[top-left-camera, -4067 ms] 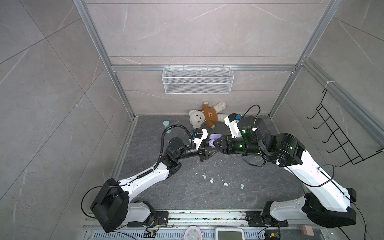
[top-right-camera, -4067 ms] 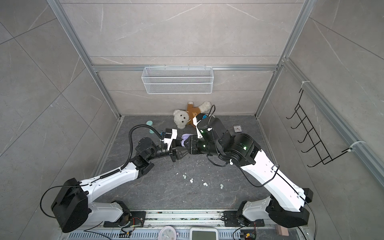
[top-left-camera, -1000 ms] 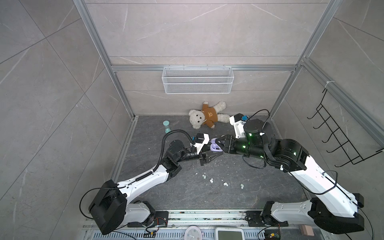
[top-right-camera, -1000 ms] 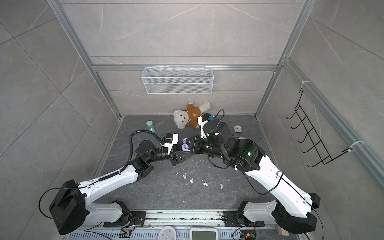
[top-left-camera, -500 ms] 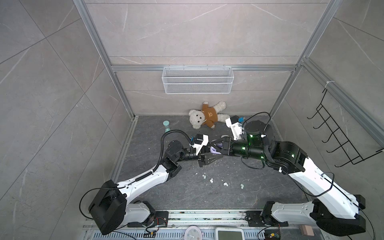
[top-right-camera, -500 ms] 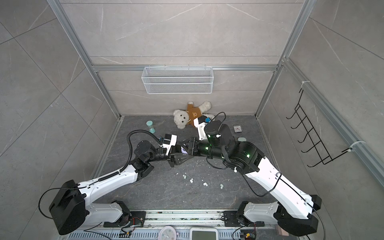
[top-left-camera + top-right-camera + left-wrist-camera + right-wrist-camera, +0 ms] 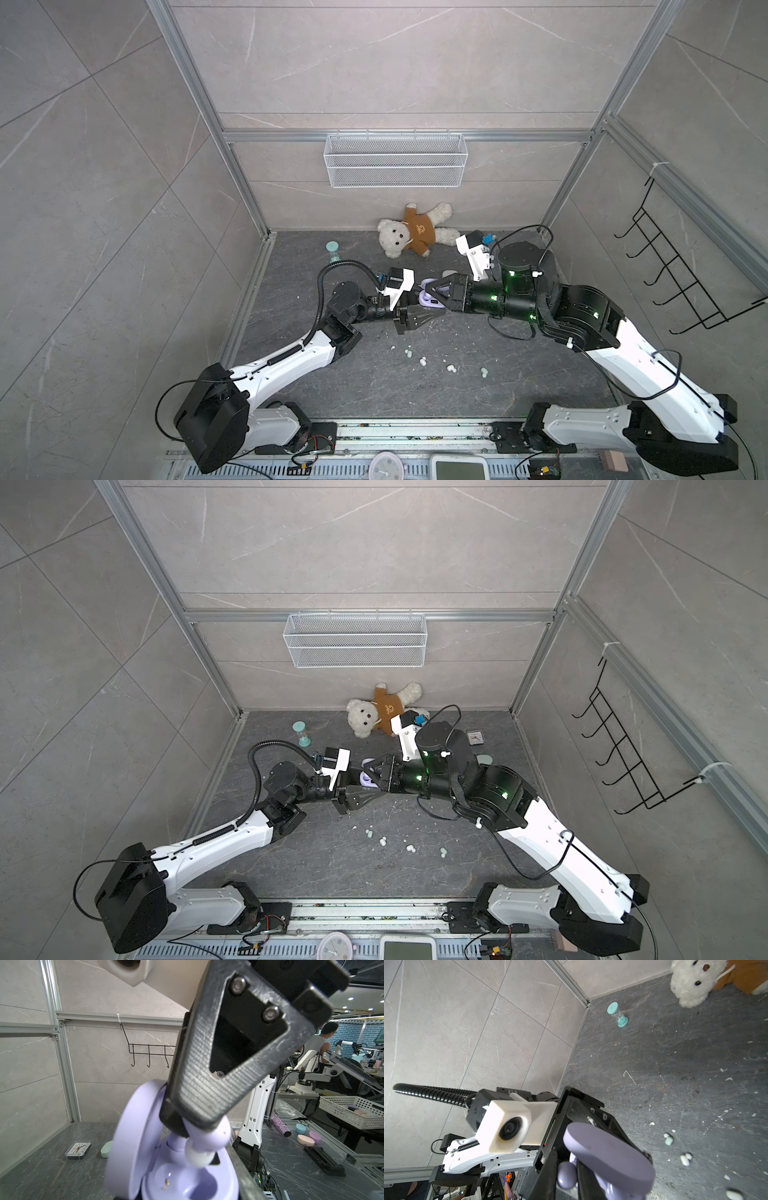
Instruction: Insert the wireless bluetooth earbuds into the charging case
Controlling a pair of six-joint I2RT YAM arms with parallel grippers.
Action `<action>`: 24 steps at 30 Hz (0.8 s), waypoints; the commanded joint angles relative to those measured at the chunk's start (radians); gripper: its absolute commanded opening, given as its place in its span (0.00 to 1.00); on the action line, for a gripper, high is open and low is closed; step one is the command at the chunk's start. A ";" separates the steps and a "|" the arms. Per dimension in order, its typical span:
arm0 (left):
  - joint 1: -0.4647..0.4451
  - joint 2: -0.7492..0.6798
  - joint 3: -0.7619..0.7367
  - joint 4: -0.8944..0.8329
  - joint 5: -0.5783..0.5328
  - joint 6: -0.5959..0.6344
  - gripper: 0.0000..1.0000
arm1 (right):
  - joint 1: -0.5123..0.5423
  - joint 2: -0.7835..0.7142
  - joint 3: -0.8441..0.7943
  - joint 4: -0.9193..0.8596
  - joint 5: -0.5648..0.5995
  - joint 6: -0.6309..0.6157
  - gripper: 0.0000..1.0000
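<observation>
An open lilac charging case (image 7: 187, 1186) sits in my left gripper (image 7: 424, 309), which is shut on its base; the lid (image 7: 133, 1142) stands up. My right gripper (image 7: 568, 1169) is shut on a lilac earbud (image 7: 564, 1175). In the left wrist view that earbud (image 7: 204, 1136) hangs just above the case's empty wells, white tip down. In both top views the two grippers meet at mid-floor around the case (image 7: 368, 777). Several loose earbuds, white and mint, lie on the floor in front (image 7: 423, 360) (image 7: 410, 848) (image 7: 667, 1141).
A teddy bear (image 7: 411, 235) lies against the back wall, a teal hourglass (image 7: 331, 251) to its left. A small clock (image 7: 475, 737) and a mint case (image 7: 484, 759) sit behind the right arm. A wire basket (image 7: 395, 160) and black hooks (image 7: 681, 282) hang on the walls.
The right gripper, still holding the lilac earbud, has shifted slightly over the case and its wrist has turned a little. The left gripper has kept the case almost still.
</observation>
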 commanded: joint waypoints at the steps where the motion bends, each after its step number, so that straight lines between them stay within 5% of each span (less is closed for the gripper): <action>1: -0.006 -0.033 0.037 0.068 0.027 -0.005 0.17 | -0.002 0.007 -0.015 0.006 -0.021 0.014 0.20; 24: -0.006 -0.045 0.039 0.062 0.020 0.006 0.17 | 0.004 0.027 -0.006 -0.059 -0.013 0.013 0.21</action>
